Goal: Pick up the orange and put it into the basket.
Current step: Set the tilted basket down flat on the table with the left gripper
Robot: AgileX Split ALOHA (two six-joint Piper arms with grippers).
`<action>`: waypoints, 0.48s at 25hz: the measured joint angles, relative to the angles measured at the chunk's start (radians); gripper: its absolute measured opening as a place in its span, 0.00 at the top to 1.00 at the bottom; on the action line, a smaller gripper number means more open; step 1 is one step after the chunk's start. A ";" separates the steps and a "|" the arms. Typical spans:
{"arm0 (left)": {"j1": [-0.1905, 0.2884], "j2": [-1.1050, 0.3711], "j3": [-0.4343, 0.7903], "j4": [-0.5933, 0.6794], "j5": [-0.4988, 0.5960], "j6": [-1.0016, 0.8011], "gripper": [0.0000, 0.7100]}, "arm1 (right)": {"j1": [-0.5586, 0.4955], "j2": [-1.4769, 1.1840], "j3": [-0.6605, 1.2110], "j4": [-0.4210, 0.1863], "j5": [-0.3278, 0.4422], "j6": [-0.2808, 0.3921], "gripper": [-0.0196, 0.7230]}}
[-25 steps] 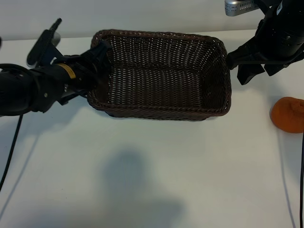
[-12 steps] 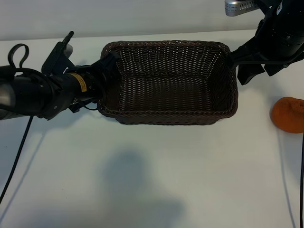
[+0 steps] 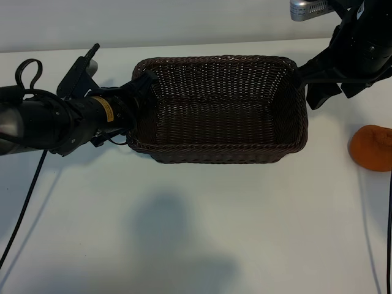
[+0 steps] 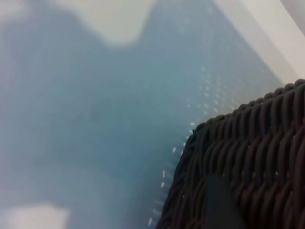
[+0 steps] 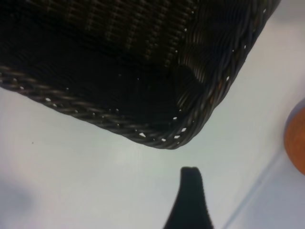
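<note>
The orange (image 3: 371,147) lies on the white bench (image 3: 196,233) at the right edge of the exterior view, well apart from the basket (image 3: 220,154) and untouched by either tool; a sliver of it also shows at the edge of the right wrist view (image 5: 296,138). The basket sits upright in the middle of the bench, long side across the view, with nothing inside. The left tool (image 3: 142,92) is at the basket's left short end, with its jaws astride the braided rim and closed on it; its arm lies low across the bench from the left. In the left wrist view the woven wall (image 4: 252,157) fills one corner with a dark finger (image 4: 221,205) lying against it. The right tool (image 3: 312,86) hovers just past the basket's far right corner, jaws standing wide and holding nothing; the orange is nearer the camera than that tool and farther right. In the right wrist view one dark fingertip (image 5: 189,200) is over bare bench beside a rounded basket corner (image 5: 181,136).
</note>
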 joint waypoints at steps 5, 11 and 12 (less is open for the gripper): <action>0.000 0.000 0.000 0.011 0.000 0.005 0.43 | 0.000 0.000 0.000 -0.001 0.000 0.000 0.24; 0.000 0.000 0.000 0.050 0.000 0.005 0.35 | 0.000 0.000 0.000 -0.001 0.000 0.000 0.24; 0.000 0.000 0.000 0.051 0.000 0.005 0.29 | 0.000 0.000 0.000 -0.001 0.000 0.000 0.24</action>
